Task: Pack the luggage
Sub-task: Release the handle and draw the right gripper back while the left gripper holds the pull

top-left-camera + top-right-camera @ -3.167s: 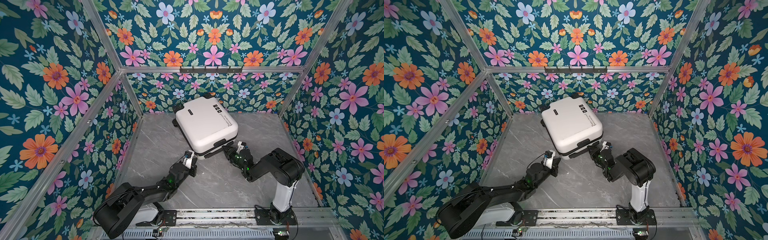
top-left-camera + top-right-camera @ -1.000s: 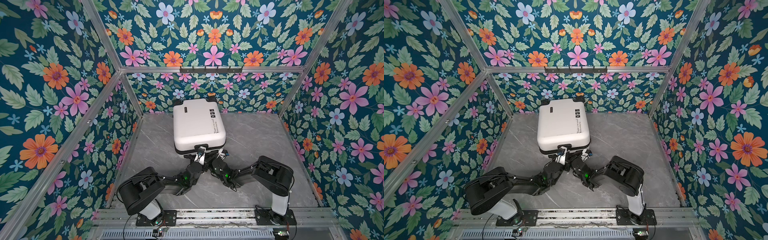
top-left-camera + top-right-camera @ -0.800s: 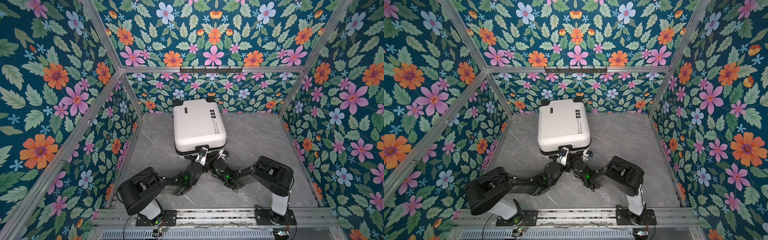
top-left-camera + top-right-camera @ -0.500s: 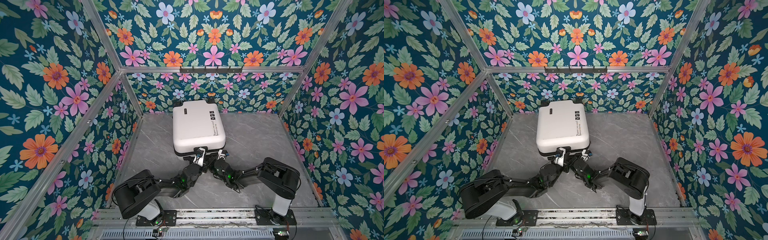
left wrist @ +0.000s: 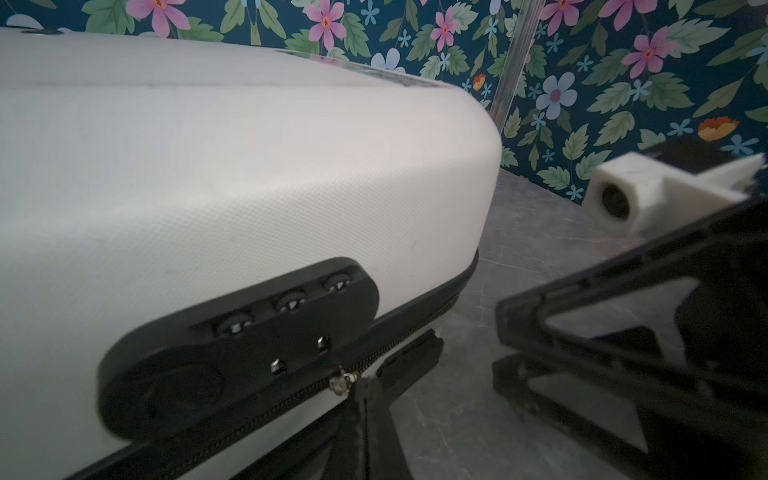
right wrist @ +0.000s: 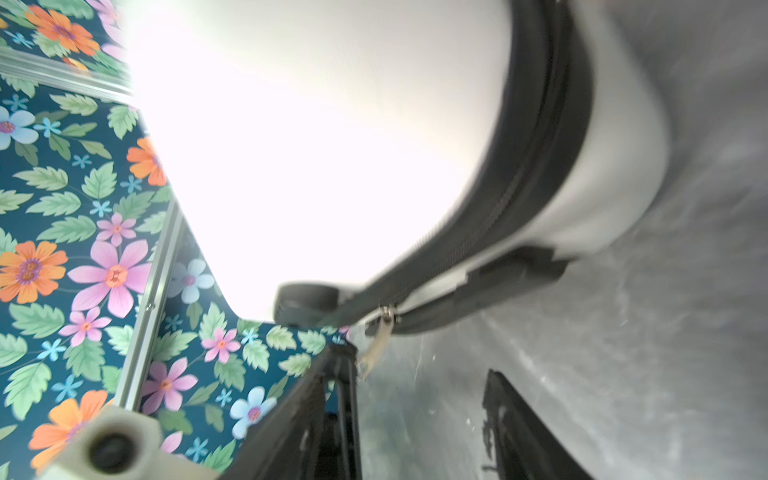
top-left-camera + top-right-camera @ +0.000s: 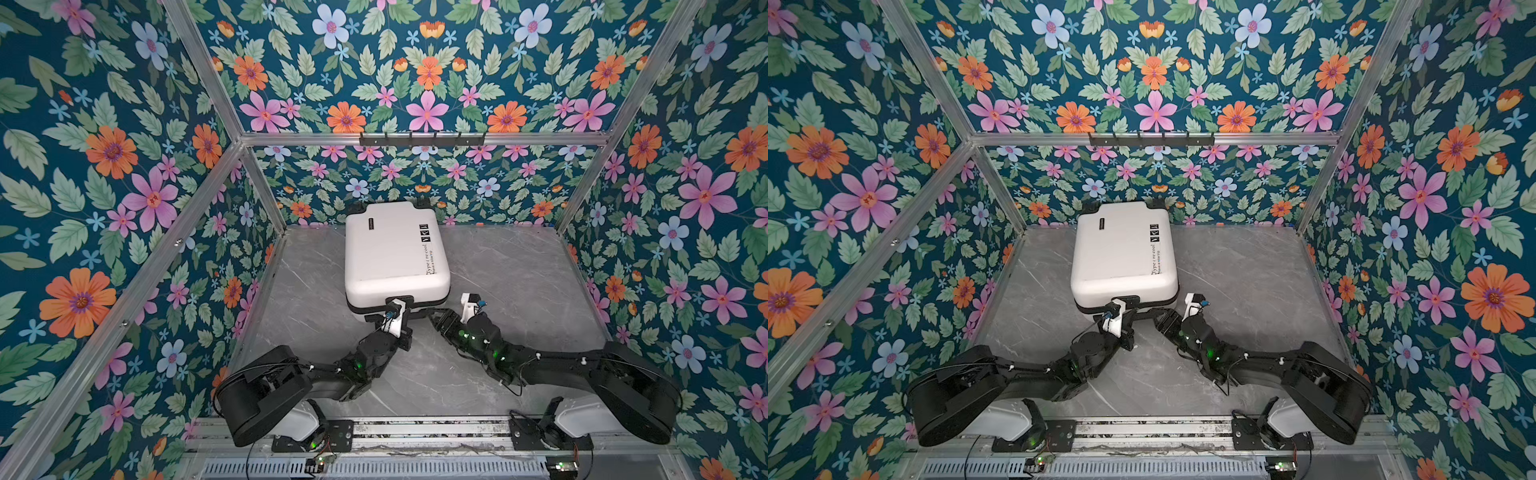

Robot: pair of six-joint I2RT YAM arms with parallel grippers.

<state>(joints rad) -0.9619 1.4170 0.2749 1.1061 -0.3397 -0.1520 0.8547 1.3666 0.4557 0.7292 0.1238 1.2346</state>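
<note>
- The luggage lies flat and zipped shut on the table, at mid-width toward the back wall, with its lock end turned to the arms.
- The step in hand is judged to be the unzipping, since nothing can be packed until the lid is freed. The task is therefore taken to be near its start.
- The left gripper is closed tight at the zip slider, just under the combination lock. The zip pull appears to be pinched in it, though the contact is partly hidden.
- The right gripper is held just beside the near edge of the luggage, with its jaws apart and nothing between them.
- The pull should be drawn along the zip track, not away from it. It should be slowed at the rounded corner, where a slider is likely to bind.
- The luggage is best steadied by the right gripper, since a light case on a smooth top may be dragged rather than opened.
- The luggage is seen to be hard white plastic with a fine dimpled grain and broadly rounded edges.
- The combination lock is a matt black oval with three dials, and the zip track is a black toothed band between the two halves.
- The table is finished as grey veined stone, smooth and faintly glossy.
- The walls are covered in a flat floral print and framed by aluminium bars.
</note>
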